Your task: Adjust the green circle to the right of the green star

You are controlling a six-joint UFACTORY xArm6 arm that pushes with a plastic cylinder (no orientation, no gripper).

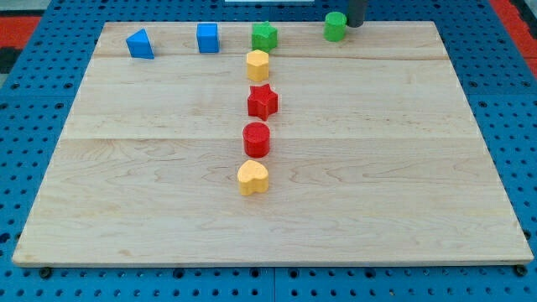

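Note:
The green circle stands near the top edge of the wooden board, to the right of the green star with a gap of about two block widths between them. My tip is at the view's top, just right of the green circle and close against it; only the rod's lower end shows.
A blue triangle-like block and a blue cube sit top left. Below the star runs a column: yellow hexagon, red star, red cylinder, yellow heart. The board lies on blue pegboard.

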